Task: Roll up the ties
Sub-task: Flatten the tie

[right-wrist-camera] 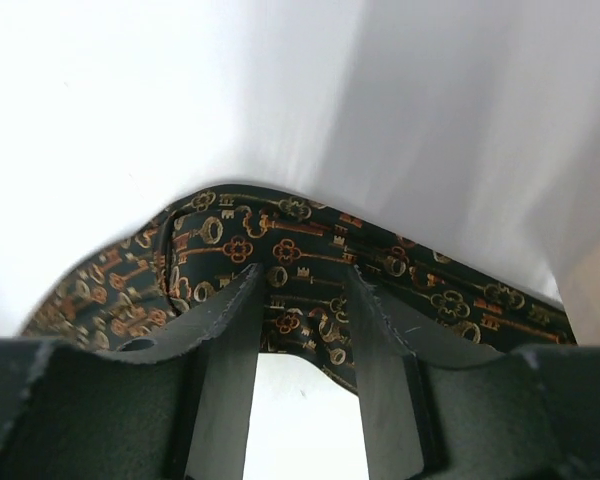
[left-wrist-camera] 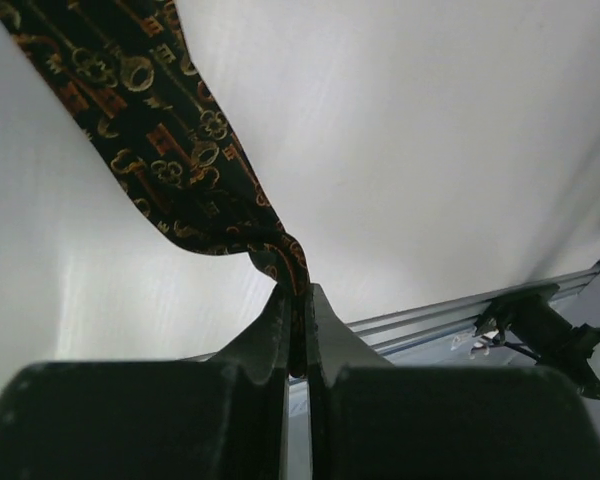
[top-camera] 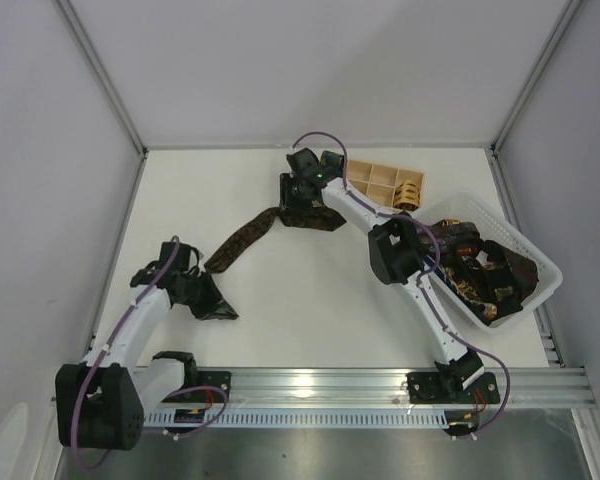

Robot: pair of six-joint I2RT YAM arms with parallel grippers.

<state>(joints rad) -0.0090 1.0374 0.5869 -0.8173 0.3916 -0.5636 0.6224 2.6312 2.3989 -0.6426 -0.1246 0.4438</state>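
One dark tie with a gold key pattern [top-camera: 242, 240] lies stretched across the table between both arms. My left gripper [top-camera: 212, 303] is shut on its wide end near the table's left front; the left wrist view shows the fabric [left-wrist-camera: 170, 130] pinched between the closed jaws of that gripper [left-wrist-camera: 298, 300]. My right gripper [top-camera: 305, 205] is down at the tie's folded far end [top-camera: 320, 220]. In the right wrist view the gripper [right-wrist-camera: 305, 285] has its jaws apart, straddling a fold of the tie [right-wrist-camera: 280, 240], without a visible squeeze.
A white mesh basket [top-camera: 520, 235] at the right holds several loose ties [top-camera: 475, 272]. A pale wooden compartment tray [top-camera: 375, 180] at the back holds a tan-gold rolled tie [top-camera: 408, 193]. A metal rail [top-camera: 380, 385] runs along the near edge.
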